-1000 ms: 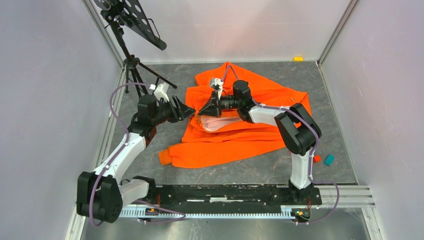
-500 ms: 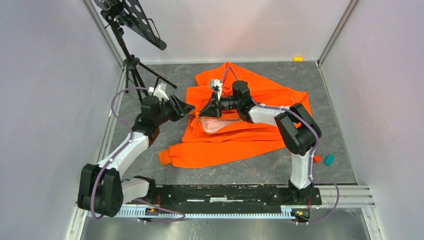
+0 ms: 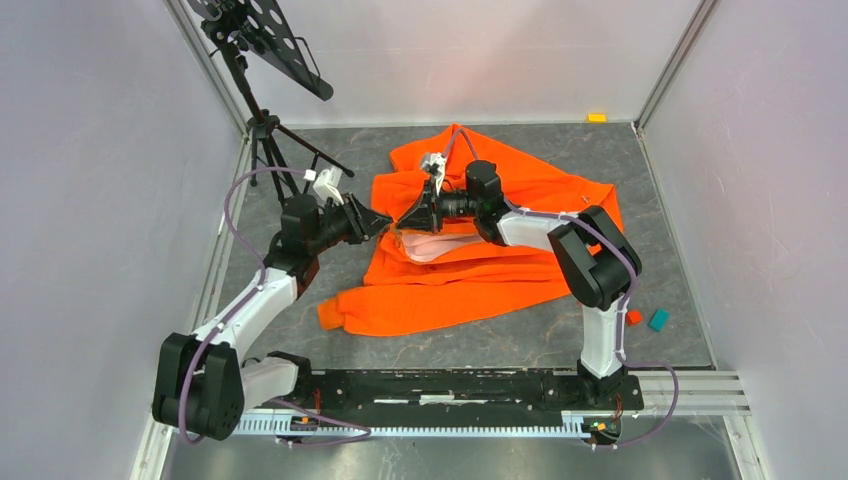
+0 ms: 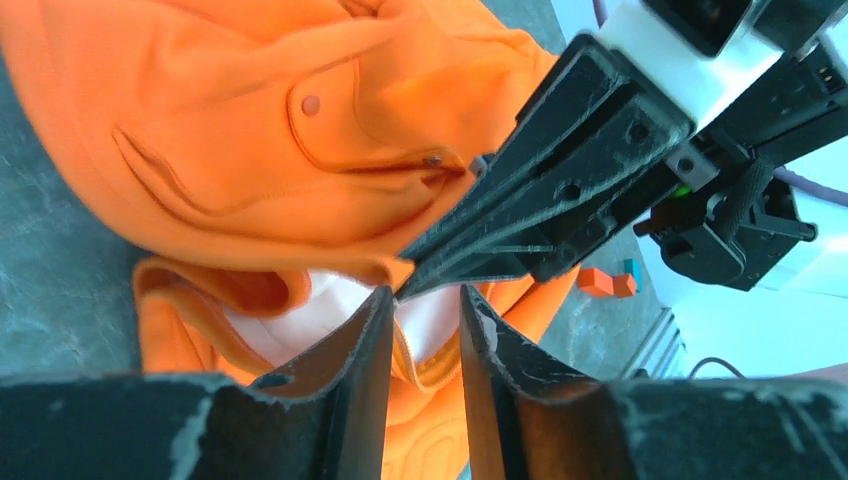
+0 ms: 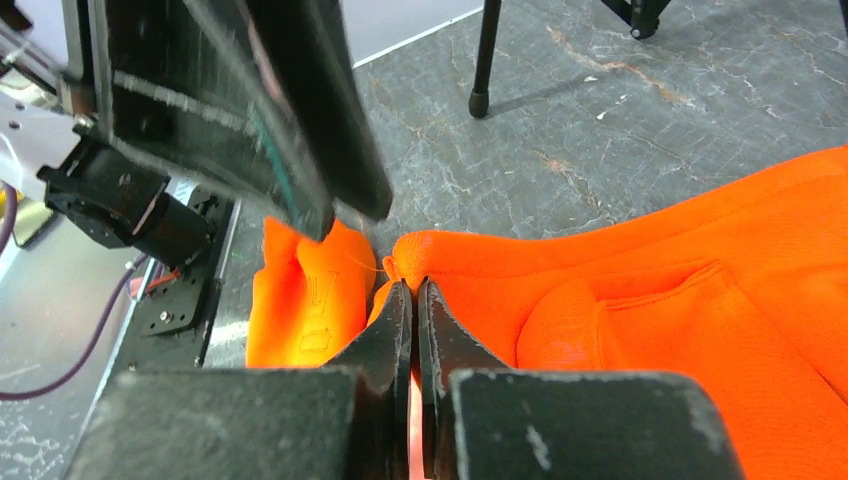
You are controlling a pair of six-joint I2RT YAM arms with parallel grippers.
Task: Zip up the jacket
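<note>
A dark grey, stone-veined bench (image 3: 470, 345) forms the floor of a booth with pale lilac-white walls and metal corner rails. At its far left corner stands a black tripod stand (image 3: 262, 135) carrying a perforated black plate. A small yellow block (image 3: 597, 117) lies by the far wall, and a teal block (image 3: 658, 320) lies near the right wall with a red-orange block (image 3: 633, 317) just beside it. The bright orange fleece jacket (image 3: 520, 275) sprawls crumpled across the middle of the bench, soft and matte, with stitched seams and a snap-buttoned flap. Its pale pinkish-white lining (image 4: 310, 315) shows where the front folds open, and 1 sleeve trails toward the near left. The right claw (image 5: 414, 300) is pinched tight on the jacket's orange front edge, its 2 rough black fingers together. The left claw (image 4: 425, 300) faces it tip to tip, fingers slightly parted and gripping nothing, with lining visible through the gap.
</note>
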